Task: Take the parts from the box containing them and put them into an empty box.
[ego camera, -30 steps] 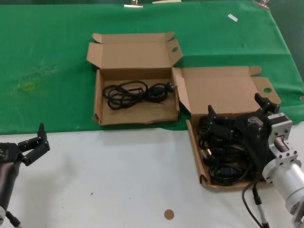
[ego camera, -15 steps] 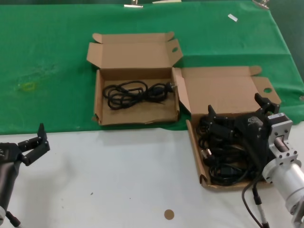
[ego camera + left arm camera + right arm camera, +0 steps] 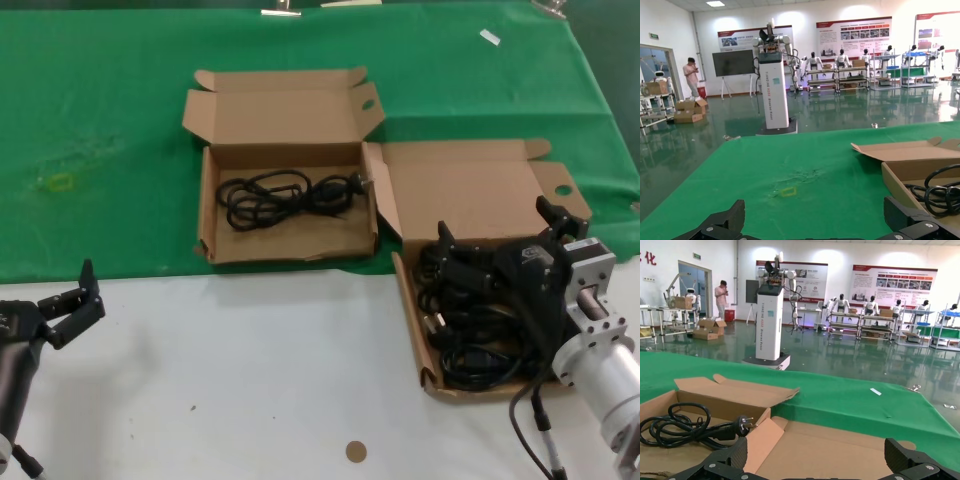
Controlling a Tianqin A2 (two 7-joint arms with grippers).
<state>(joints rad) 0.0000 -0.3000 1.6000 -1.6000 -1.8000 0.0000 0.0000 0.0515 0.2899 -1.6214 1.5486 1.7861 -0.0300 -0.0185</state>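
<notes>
Where the green cloth [image 3: 110, 130] ends, white tabletop [image 3: 250, 370] begins.

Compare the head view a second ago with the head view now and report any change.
Nothing has visibly changed. The right gripper still hangs, jaws open, over the cables in the right-hand box; the left gripper waits open over the white table. One cable lies in the far box as before.

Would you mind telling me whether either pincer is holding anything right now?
Nothing is held: the right pincer hangs open over the cables in the near box; the left pincer is open and idle.
</notes>
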